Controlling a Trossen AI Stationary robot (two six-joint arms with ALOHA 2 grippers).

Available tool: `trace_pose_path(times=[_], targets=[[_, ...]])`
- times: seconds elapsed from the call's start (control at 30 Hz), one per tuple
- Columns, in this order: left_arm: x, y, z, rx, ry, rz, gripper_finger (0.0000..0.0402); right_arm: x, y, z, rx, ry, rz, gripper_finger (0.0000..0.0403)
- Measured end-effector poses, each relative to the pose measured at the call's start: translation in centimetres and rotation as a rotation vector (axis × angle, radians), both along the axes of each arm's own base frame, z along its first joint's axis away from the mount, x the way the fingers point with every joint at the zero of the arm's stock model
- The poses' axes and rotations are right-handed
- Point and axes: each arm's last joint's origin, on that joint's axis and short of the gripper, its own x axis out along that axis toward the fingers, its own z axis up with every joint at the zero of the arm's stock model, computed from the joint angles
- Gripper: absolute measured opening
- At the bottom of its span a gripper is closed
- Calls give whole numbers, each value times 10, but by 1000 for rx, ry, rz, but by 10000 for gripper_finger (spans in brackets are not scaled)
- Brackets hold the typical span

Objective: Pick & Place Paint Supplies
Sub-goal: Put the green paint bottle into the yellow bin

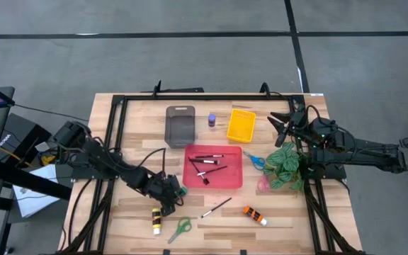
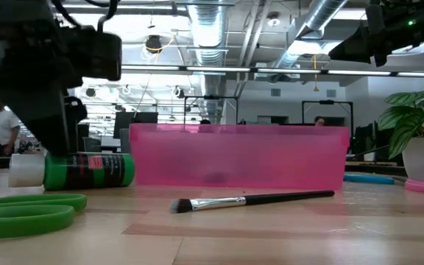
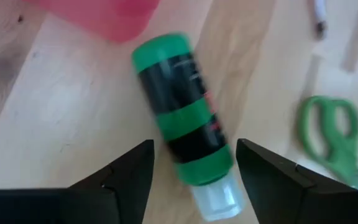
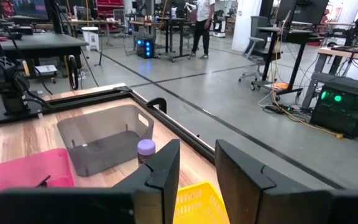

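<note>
A green paint tube (image 3: 182, 109) with a black label and a pale cap lies on its side on the wooden table, just off the near left corner of the red tray (image 1: 213, 167). My left gripper (image 3: 194, 149) hangs open over the tube, slanting down. One finger stands on each side of the tube's cap end, and neither touches it. In the high view the gripper (image 1: 167, 205) is at the table's near left. My right gripper (image 4: 197, 152) is held level, high over the far right of the table, slightly open, with nothing between its fingers.
Green scissors (image 1: 180, 228), a loose brush (image 1: 217, 207) and an orange tube (image 1: 255, 215) lie along the near edge. The red tray holds brushes. A grey tray (image 1: 180, 125), a purple bottle (image 1: 212, 120) and a yellow tray (image 1: 241, 124) stand at the back. Blue scissors (image 1: 255, 161) lie beside a plant (image 1: 285, 166).
</note>
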Motion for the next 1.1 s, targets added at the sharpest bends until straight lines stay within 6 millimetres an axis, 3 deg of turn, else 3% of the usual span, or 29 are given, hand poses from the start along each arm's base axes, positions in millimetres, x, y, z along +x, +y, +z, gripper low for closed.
trace_pose_path(times=[0.4, 0.9, 1.1], targets=[[-5, 3, -12, 51, 112, 5, 214, 0, 0, 0, -3, 6, 0, 98], [-10, 0, -11, 50, 128, -31, 154, 0, 0, 0, -4, 9, 0, 98], [-13, -1, -10, 45, 145, -42, 148, 0, 0, -1, -4, 9, 0, 98]])
